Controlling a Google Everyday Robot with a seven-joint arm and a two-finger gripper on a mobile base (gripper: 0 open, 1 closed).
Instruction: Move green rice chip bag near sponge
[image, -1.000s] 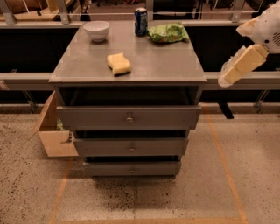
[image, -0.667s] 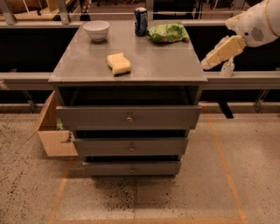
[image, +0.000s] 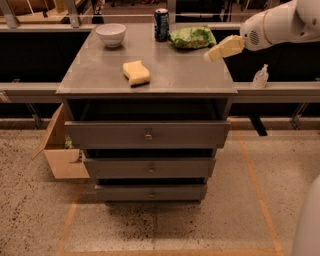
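Observation:
The green rice chip bag (image: 192, 37) lies at the back right of the grey cabinet top (image: 95, 75), shiny light green and crinkly. The pale-yellow sponge (image: 136, 72) lies near the middle of the top, left of and nearer than the bag. My gripper (image: 212, 54) comes in from the upper right on a white arm. Its cream tip hangs over the right side of the top, just right of and slightly nearer than the bag, not touching it.
A white bowl (image: 111, 34) stands at the back left and a blue drink can (image: 161, 24) just left of the bag. The cabinet's drawers (image: 147, 134) are partly pulled out. A cardboard box (image: 62, 150) sits on the floor at the left. A small clear bottle (image: 259, 77) stands on the right ledge.
My gripper has moved left, from beyond the cabinet's right side to over the top's right part, close to the bag. The objects on the cabinet have not moved.

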